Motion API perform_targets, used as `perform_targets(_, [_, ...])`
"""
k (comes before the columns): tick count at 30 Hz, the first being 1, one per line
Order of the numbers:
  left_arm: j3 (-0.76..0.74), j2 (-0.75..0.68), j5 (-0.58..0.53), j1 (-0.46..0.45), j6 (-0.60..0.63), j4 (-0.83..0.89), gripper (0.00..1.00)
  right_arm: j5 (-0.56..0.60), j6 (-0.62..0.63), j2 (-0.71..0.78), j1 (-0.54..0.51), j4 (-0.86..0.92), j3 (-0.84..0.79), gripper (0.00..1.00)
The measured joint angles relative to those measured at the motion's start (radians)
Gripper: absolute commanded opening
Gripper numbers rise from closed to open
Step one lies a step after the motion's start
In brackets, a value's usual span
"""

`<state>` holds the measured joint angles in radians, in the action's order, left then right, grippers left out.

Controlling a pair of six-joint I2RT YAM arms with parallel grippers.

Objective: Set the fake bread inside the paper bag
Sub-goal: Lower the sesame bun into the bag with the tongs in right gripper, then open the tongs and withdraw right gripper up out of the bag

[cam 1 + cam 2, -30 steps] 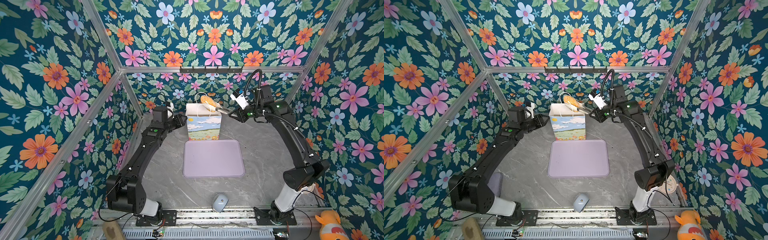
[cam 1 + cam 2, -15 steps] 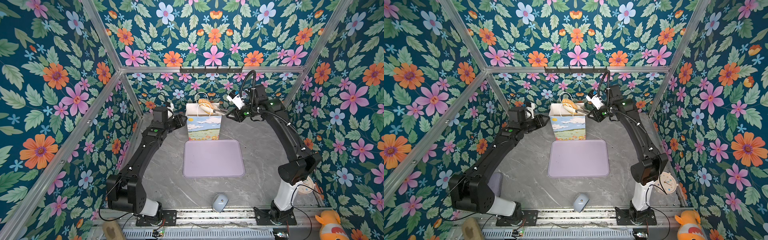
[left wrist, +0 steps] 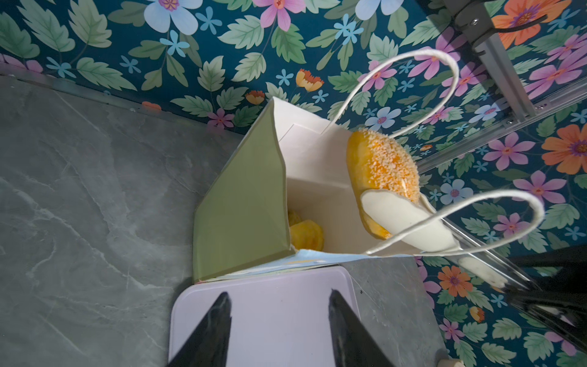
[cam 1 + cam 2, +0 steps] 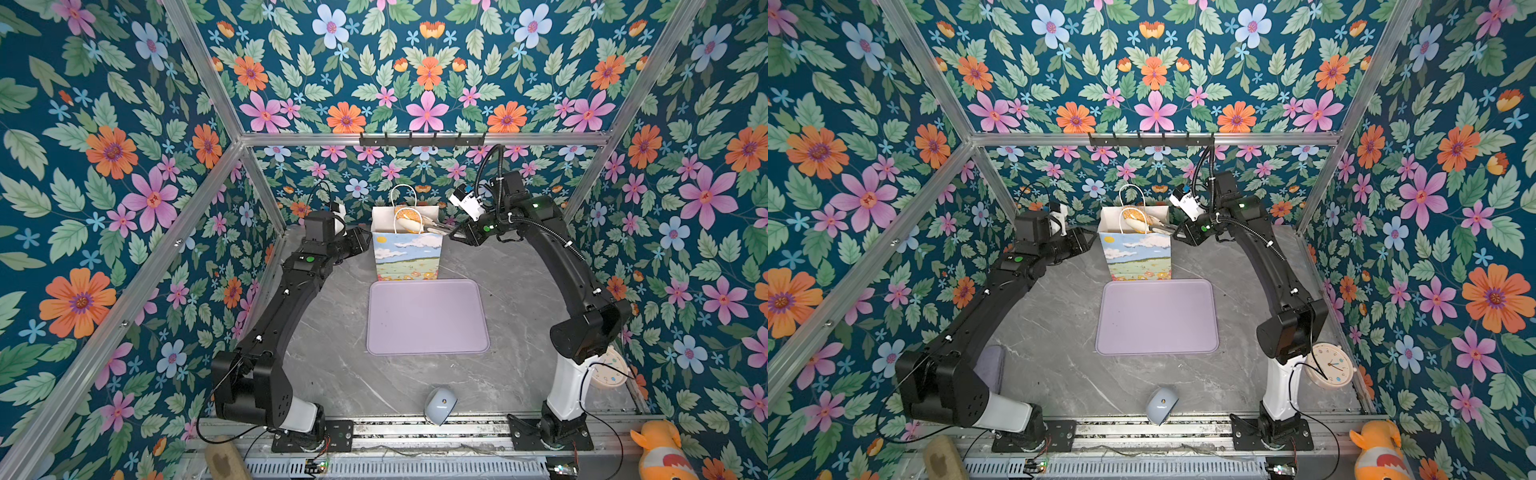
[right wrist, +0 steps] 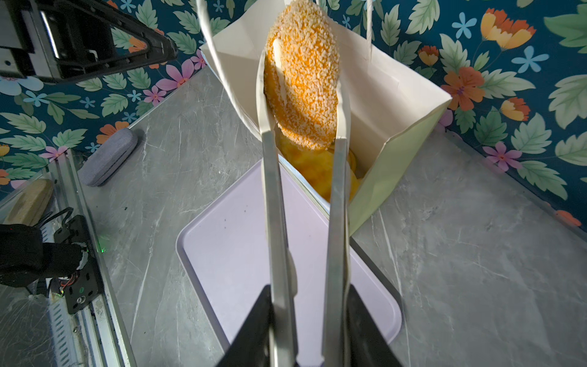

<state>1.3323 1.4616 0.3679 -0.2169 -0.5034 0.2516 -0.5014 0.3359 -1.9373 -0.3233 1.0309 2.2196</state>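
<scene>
Marble tabletop (image 4: 332, 365); right gripper (image 5: 309, 311) squeezes tongs (image 5: 273, 197) pinching seeded bun (image 5: 301, 79) at paper bag (image 5: 397, 105) mouth; left gripper (image 3: 279, 292) spread.

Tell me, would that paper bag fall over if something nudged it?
Probably fairly easily: the paper bag stands tall and narrow with thin walls, though the bread at its bottom likely steadies it. Its cord handles look floppy and could snag the tongs.

A seed-speckled bun (image 5: 301, 79) hangs tilted at the mouth of the upright paper bag (image 4: 407, 257), golden pieces (image 3: 306, 235) inside.
</scene>
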Motion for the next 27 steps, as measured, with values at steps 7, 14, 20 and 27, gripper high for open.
perform_targets(7, [0.04,0.021,-0.004,0.001,0.015,0.022,0.51,0.008,0.0,-0.04,-0.003,0.027,0.063,0.44])
perform_targets(14, [0.057,0.034,-0.005,0.001,0.032,0.062,0.51,0.008,0.003,-0.043,-0.01,0.053,0.092,0.45])
perform_targets(20, [0.054,0.034,-0.006,0.001,0.039,0.075,0.51,0.015,-0.005,-0.002,-0.01,0.066,0.092,0.44])
perform_targets(27, [0.051,0.032,-0.013,0.001,0.04,0.084,0.52,0.033,-0.046,0.096,-0.01,0.065,0.07,0.45])
